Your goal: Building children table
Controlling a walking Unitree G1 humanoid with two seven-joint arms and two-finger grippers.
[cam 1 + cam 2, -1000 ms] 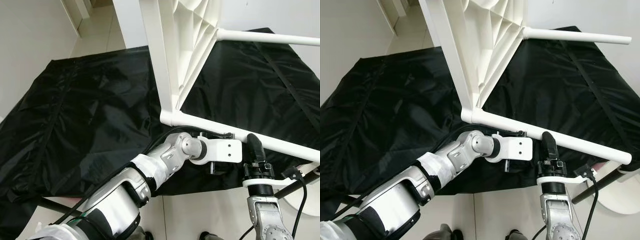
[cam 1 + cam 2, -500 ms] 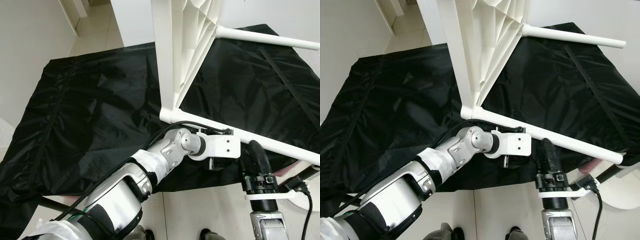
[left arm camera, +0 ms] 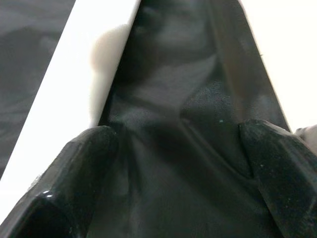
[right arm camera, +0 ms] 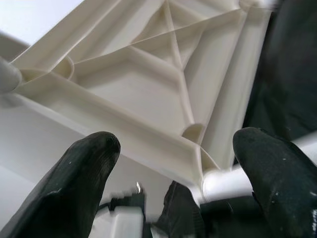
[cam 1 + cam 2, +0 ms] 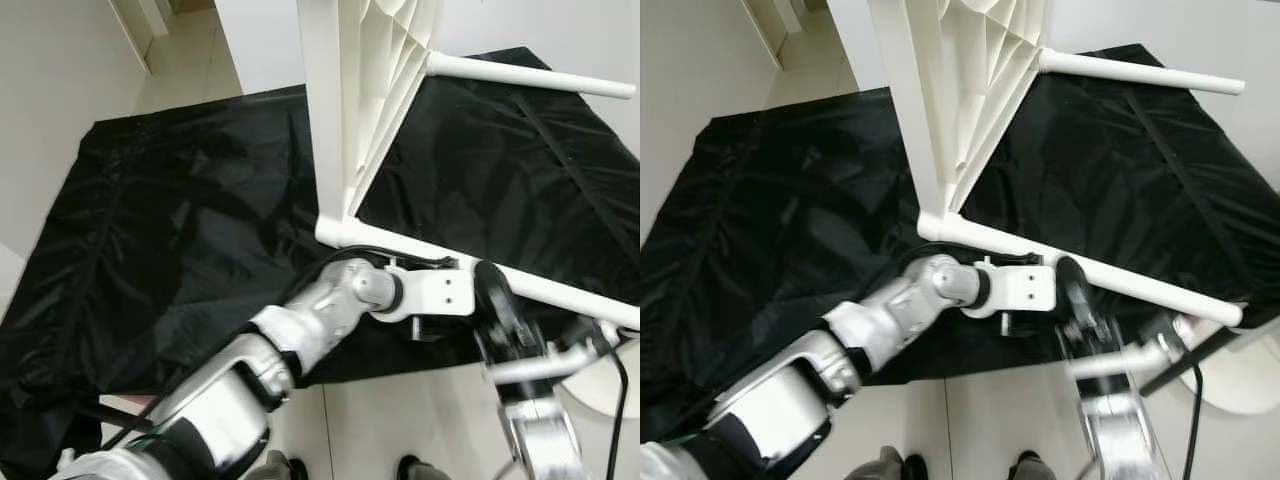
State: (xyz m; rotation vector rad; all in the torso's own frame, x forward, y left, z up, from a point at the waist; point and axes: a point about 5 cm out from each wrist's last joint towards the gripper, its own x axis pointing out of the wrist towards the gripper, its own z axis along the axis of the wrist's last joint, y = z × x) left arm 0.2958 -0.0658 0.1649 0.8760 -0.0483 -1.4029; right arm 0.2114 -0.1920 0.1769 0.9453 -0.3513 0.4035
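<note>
The white children's table (image 5: 345, 120) stands on its edge on a black sheet (image 5: 180, 220), its ribbed underside (image 4: 148, 94) turned to my right. Two round white legs stick out sideways: an upper leg (image 5: 530, 75) and a lower leg (image 5: 540, 288) just above the sheet. My left arm reaches across, its white wrist (image 5: 440, 293) right under the lower leg. My left gripper (image 3: 181, 141) is open, with black cloth between its fingers and the white leg beside one finger. My right gripper (image 5: 497, 300), blurred, points up at the lower leg and is open (image 4: 178, 144), holding nothing.
The sheet covers a table top above a pale tiled floor (image 5: 400, 420), its near edge by my feet. A white round object (image 5: 615, 385) and a dark rod (image 5: 1200, 345) sit at the lower right. A white wall (image 5: 50, 110) and a doorway are at the far left.
My right gripper has tipped and shifted left toward the left wrist, blurred in motion. The left arm stays under the lower leg. The camera has shifted slightly.
</note>
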